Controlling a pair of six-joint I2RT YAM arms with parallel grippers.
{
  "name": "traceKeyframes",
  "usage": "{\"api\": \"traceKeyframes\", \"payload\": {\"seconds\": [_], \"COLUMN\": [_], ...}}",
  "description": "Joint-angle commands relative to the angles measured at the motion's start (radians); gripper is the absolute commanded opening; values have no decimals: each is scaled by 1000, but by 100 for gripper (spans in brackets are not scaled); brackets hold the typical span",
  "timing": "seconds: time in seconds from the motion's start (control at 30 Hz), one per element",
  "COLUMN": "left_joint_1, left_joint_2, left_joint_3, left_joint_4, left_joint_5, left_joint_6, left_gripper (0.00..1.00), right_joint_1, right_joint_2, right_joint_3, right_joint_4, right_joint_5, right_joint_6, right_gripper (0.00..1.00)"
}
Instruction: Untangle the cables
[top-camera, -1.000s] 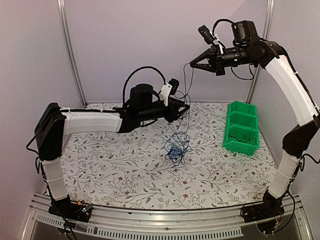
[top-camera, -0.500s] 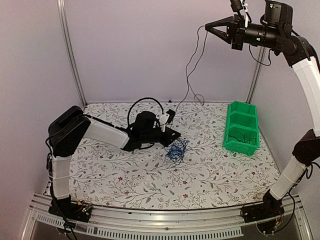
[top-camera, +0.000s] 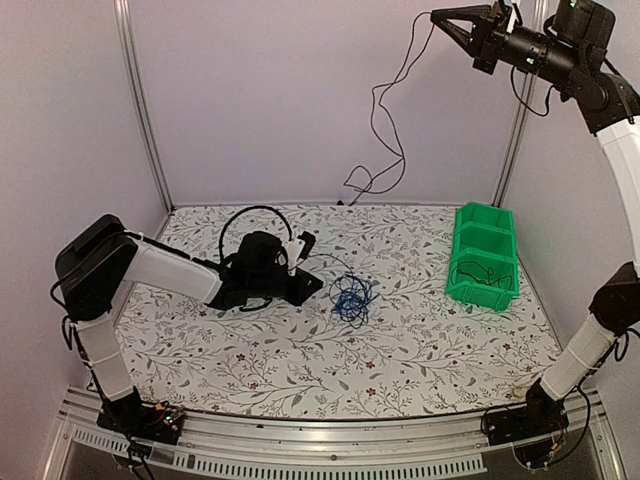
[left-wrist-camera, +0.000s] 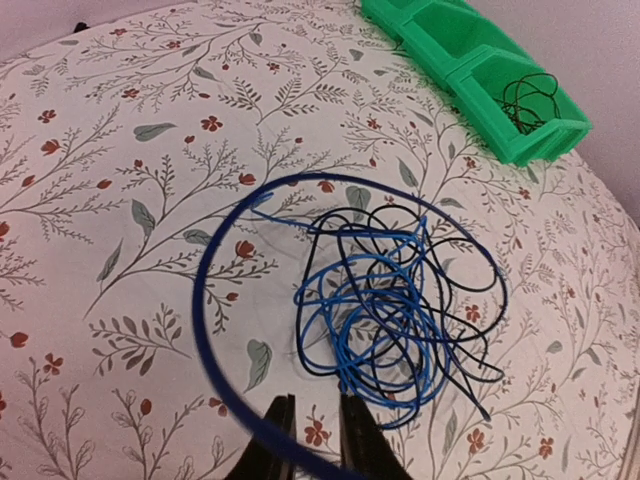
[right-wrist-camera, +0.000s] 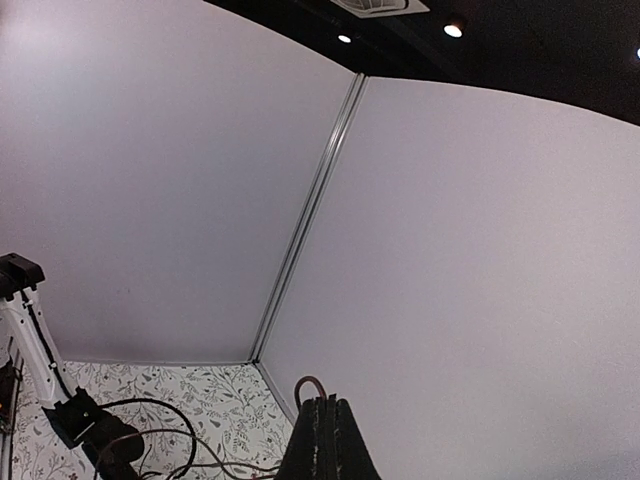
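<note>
The cables (top-camera: 350, 298) lie as a small blue and black tangle on the flowered table; it also shows in the left wrist view (left-wrist-camera: 400, 300). My left gripper (top-camera: 316, 284) is low on the table just left of it. Its jaws (left-wrist-camera: 318, 440) are a narrow gap apart, with bare table showing between them. A dark blue cable loop (left-wrist-camera: 205, 310) crosses over the fingertips. My right gripper (top-camera: 440, 16) is high at the top right, shut (right-wrist-camera: 330, 402) on one black cable (top-camera: 385, 110). That cable hangs down to the table's back edge, apart from the tangle.
A green bin (top-camera: 486, 222) stands at the right with a thin black cable (top-camera: 480, 272) coiled in its near compartment; it also shows in the left wrist view (left-wrist-camera: 470, 60). Metal posts and pale walls stand round the table's back and sides.
My right gripper rose up and to the right, drawing the black cable out of the tangle. My left gripper came down to the table, drew back left, and the tangle now lies on the table.
</note>
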Motion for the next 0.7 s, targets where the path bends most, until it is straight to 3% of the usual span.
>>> {"api": "traceKeyframes", "payload": {"seconds": [0.0,0.1,0.3,0.47,0.67], "left_joint_1": [6,5,3,3,3], "left_joint_2": [-54,-82,-110,-129,-107], "left_joint_3": [-24,-10,57,91,132], "left_joint_4": [-68,-99,-186,-206,-225], "left_joint_5": [-55,-68,-87,-106,-122], "left_joint_6": [-1,-4,-15,-16,-20], "left_gripper": [27,37,43,59,61], "right_joint_1": [-60,-99,-181,-255,-352], "right_joint_2": [-17,-46,-130,-195,-271], "right_joint_3": [-92,-202,-453,-648,-860], "right_joint_4": [41,48,98,127,157], "right_joint_5": [41,42,50,47,55], "right_joint_6": [27,33,34,27,2], "right_gripper": [0,0,0,0,0]}}
